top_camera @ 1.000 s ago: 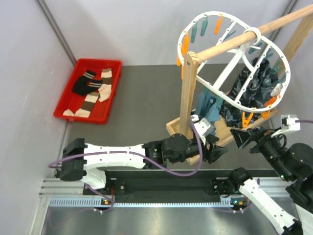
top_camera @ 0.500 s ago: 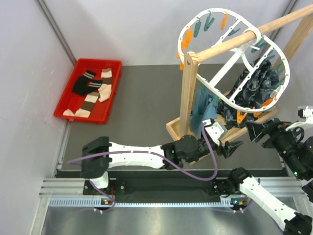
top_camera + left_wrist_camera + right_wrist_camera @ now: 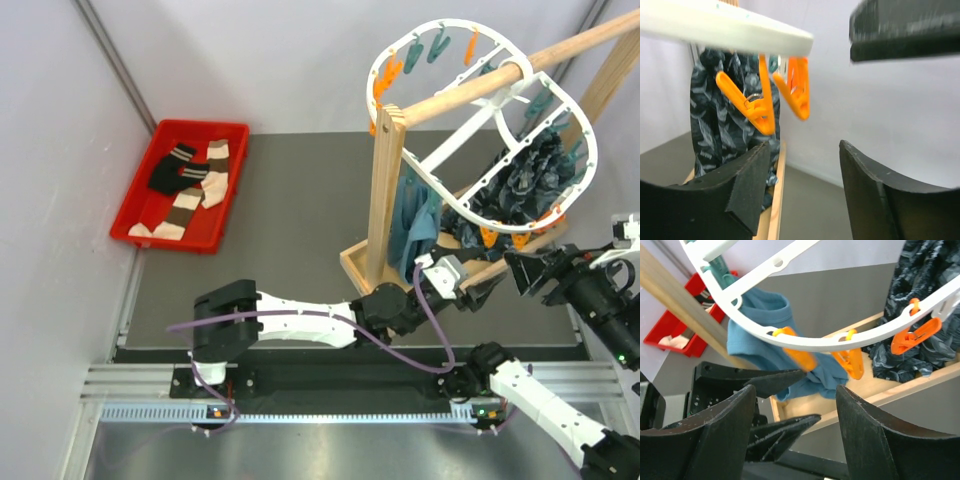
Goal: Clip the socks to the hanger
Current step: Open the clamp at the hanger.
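Hanger (image 3: pixel 715 25) pegs (image 3: pixel 756 107), just above left gripper (image 3: pixel 804 146)

A robot lab cell is indicated — blank grey walls (image 3: pixel 250 60), dark table (image 3: pixel 290 220), aluminium rail (image 3: pixel 330 410) along the near edge.

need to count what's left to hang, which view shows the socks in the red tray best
Top external: the socks lie in full view in the red tray. The right wrist view catches only a corner of the tray behind the wooden pole; the left wrist view shows neither.
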